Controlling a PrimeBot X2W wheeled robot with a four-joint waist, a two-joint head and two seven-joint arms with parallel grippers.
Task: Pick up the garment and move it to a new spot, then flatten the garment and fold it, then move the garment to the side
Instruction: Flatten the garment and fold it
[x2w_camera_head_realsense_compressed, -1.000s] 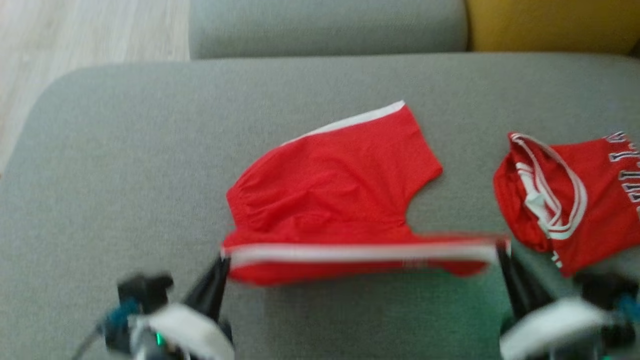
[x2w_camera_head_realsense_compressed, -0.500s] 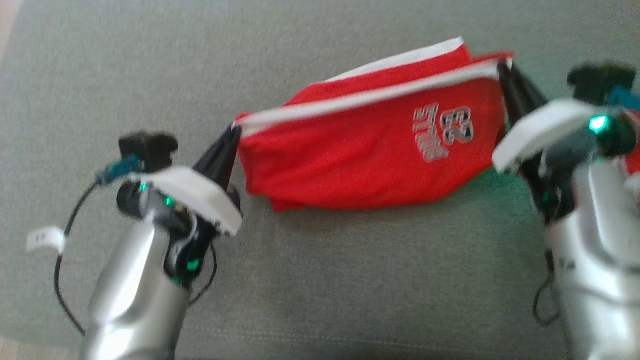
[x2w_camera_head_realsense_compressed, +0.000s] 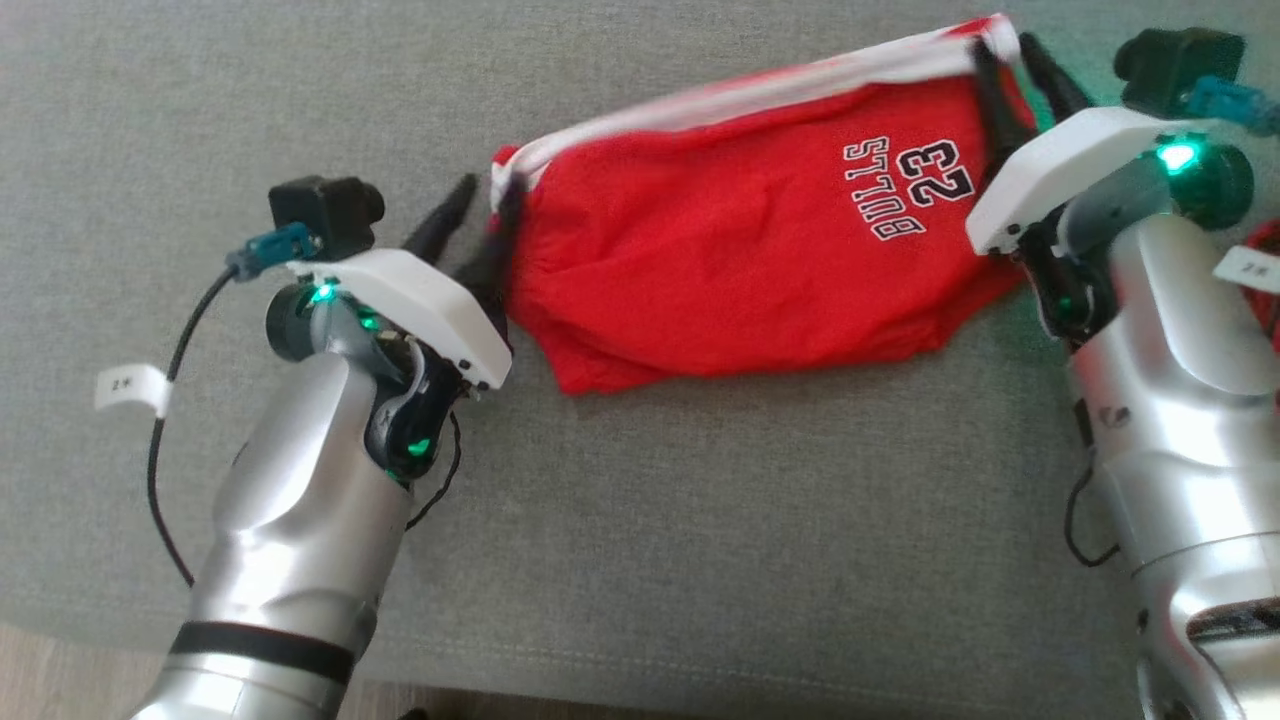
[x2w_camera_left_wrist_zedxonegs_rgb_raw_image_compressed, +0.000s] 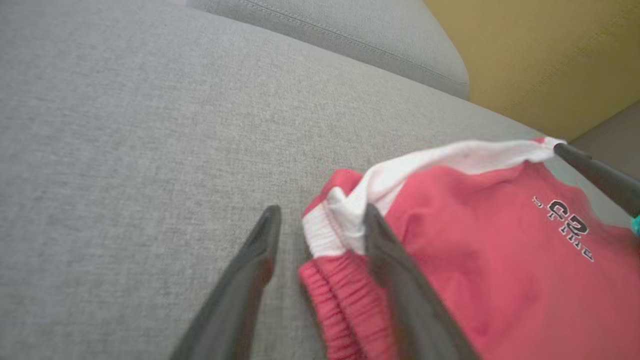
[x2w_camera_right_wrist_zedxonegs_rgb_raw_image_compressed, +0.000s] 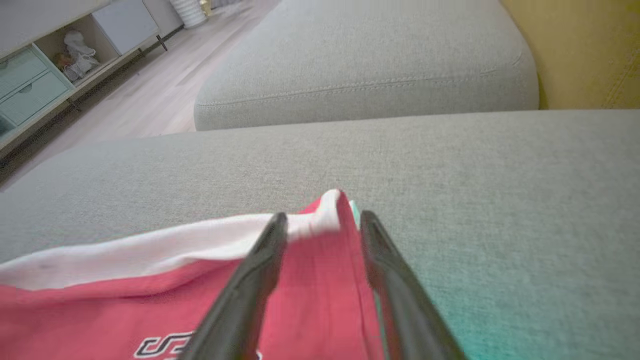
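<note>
The left gripper has its two dark fingers spread open. The white corner of the red shorts sits in the gap between them. In the left wrist view one finger lies against that corner, and it hides some of the cloth behind it. The other finger rests over the bare couch.

The right gripper is open too. The other corner of the shorts lies between its fingers. The right wrist view is a bit blurry low down, so I cannot tell if the fingers press on the cloth.

The shorts lie on the grey couch seat, stretched between the two grippers. They are soft and shiny red, with wrinkles and a bunchy stretchy edge. A white band runs along the far edge. The head view shows the words "BULLS 23" turned sideways. The right wrist view cuts those letters off at the bottom.

A bit of another red cloth peeks out at the right edge, mostly hidden by the silver right arm.

The couch is rough woven cloth with round corners. The left wrist view also shows a yellow cushion. The right wrist view shows a pale wood floor and a shelf with drawers.
</note>
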